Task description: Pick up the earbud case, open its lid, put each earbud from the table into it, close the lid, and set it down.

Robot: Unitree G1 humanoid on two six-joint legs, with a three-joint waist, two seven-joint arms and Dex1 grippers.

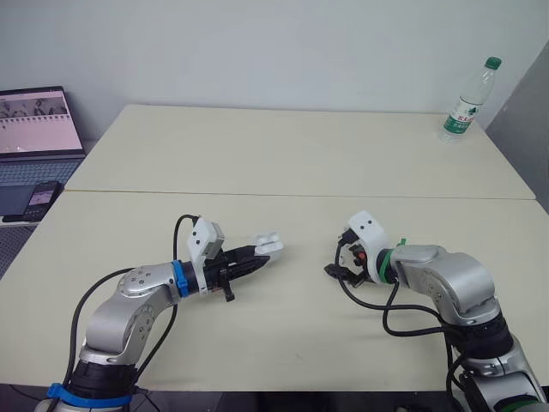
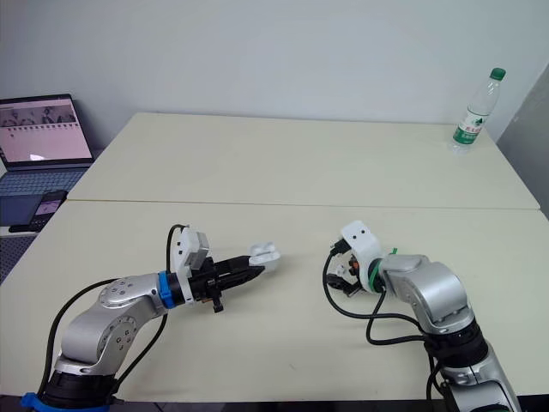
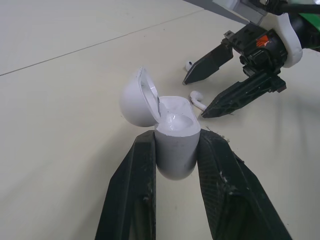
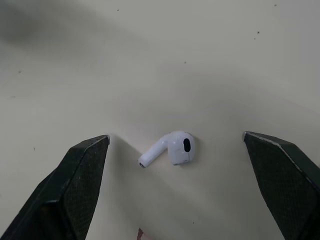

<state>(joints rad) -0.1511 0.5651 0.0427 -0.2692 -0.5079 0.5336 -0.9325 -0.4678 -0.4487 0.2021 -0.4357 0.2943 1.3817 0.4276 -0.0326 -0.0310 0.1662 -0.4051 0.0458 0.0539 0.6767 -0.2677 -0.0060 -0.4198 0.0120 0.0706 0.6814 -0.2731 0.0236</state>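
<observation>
Inside the grip of my left hand (image 1: 254, 258) sits the earbud case (image 3: 174, 135), clamped by its lower half, with its lid (image 3: 135, 97) swung open. Near it one earbud (image 4: 172, 147) lies on the worktop (image 1: 283, 163), framed by my right hand (image 1: 334, 262), which is spread wide; a second earbud (image 3: 188, 64) lies close by.

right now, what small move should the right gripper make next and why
Probably lower the right gripper and close on the small white plastic earbud: its open black fingers straddle it on the cream table, and the left gripper holds the glossy white earbud case, lid open.
</observation>
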